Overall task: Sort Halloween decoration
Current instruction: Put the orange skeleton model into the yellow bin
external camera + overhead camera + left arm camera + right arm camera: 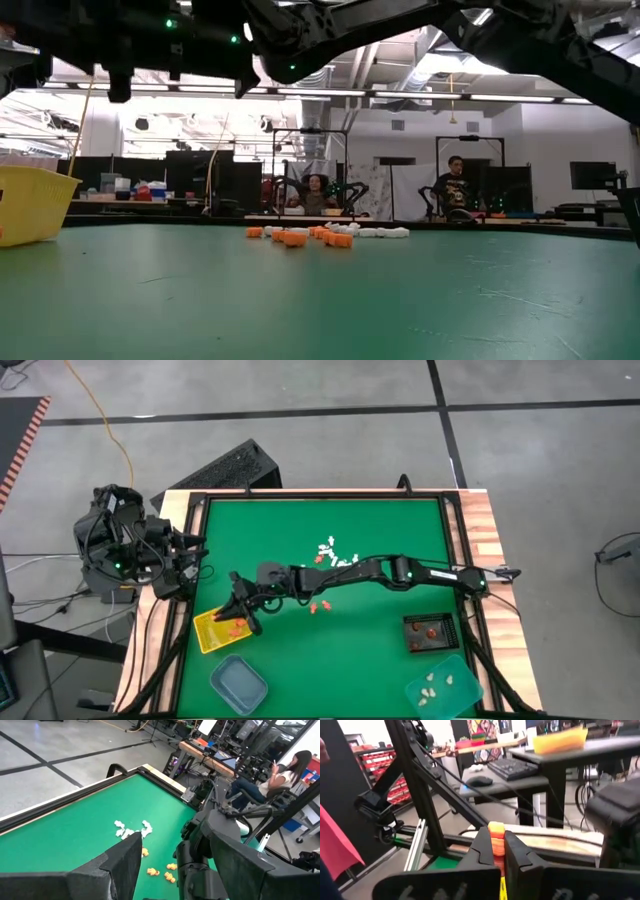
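Right gripper (243, 622) reaches across the mat to the lower left of the high view, hanging over the yellow tray (206, 634). Its fingers pinch one orange trinket (496, 838), clear in the right wrist view. A few orange pieces (233, 627) already lie in the yellow tray.

Left gripper (192, 563) sits parked at the table's left edge, above the yellow tray in the frame, jaws spread, holding nothing.

The unsorted pile sits mid-mat: white trinkets (331, 550) toward upper centre, loose orange trinkets (318, 607) just below the right arm.

Black tray (432, 631) at lower right has orange-red pieces in it. Teal tray (443, 689) below it holds cream pieces. Blue tray (239, 684) sits at bottom, left of centre.
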